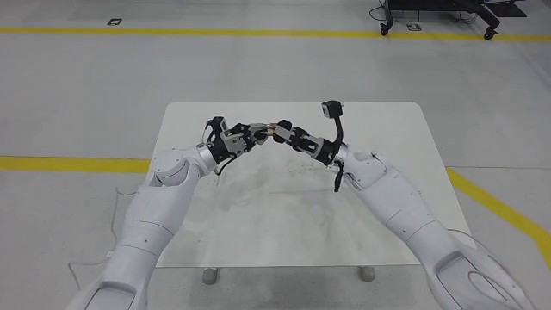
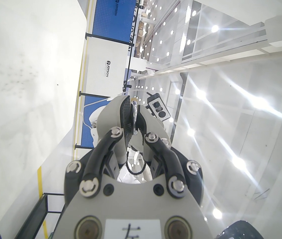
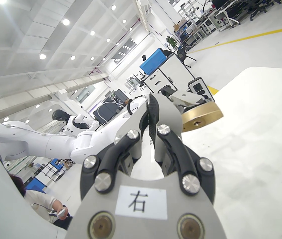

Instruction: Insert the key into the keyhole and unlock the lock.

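Observation:
Both arms meet in the air over the far middle of the white table (image 1: 284,224). A brass padlock (image 3: 202,116) hangs there with its keyhole (image 3: 197,123) facing my right gripper (image 3: 149,108). My left gripper (image 2: 132,110) is shut on the lock's silver shackle (image 2: 134,109). From above, the lock (image 1: 269,127) shows as a small brass spot between the left gripper (image 1: 256,131) and the right gripper (image 1: 280,129). The right gripper's pads (image 3: 153,120) press together on the thin key, which is almost wholly hidden between them. Its tips stand just beside the lock body, a little off the keyhole.
The table has rounded corners, and its far edge lies just beyond the grippers. Beyond it is open floor with yellow lines (image 1: 258,31), and a dark wheeled cart (image 1: 448,0) stands at the far right.

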{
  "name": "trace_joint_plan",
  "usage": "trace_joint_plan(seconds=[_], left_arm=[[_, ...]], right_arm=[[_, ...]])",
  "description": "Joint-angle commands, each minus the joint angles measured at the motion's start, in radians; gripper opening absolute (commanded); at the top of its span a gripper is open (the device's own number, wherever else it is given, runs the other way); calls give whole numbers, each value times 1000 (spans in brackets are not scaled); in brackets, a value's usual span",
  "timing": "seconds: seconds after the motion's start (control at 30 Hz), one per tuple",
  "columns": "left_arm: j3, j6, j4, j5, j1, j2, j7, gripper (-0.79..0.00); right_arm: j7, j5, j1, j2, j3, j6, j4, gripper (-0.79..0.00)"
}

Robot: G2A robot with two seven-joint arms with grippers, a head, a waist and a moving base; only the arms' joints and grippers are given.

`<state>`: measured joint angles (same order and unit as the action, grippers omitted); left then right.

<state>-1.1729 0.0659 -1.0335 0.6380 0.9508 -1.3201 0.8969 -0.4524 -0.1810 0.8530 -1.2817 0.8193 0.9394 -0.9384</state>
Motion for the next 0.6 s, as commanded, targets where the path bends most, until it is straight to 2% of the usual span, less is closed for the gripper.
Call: trace_joint_plan(seconds=[0.0, 0.23, 0.57], left_arm=[[1, 2, 5, 5, -2, 0, 7, -785], [-19, 8, 16, 40, -8, 4, 49, -785], [2, -18, -3, 0, -8, 9, 123, -785]], right_arm=[[17, 10, -9, -8, -6, 5, 22, -785], [85, 38, -26, -34, -15, 20, 81, -785], [143, 59, -41, -49, 12, 58, 145, -785]])
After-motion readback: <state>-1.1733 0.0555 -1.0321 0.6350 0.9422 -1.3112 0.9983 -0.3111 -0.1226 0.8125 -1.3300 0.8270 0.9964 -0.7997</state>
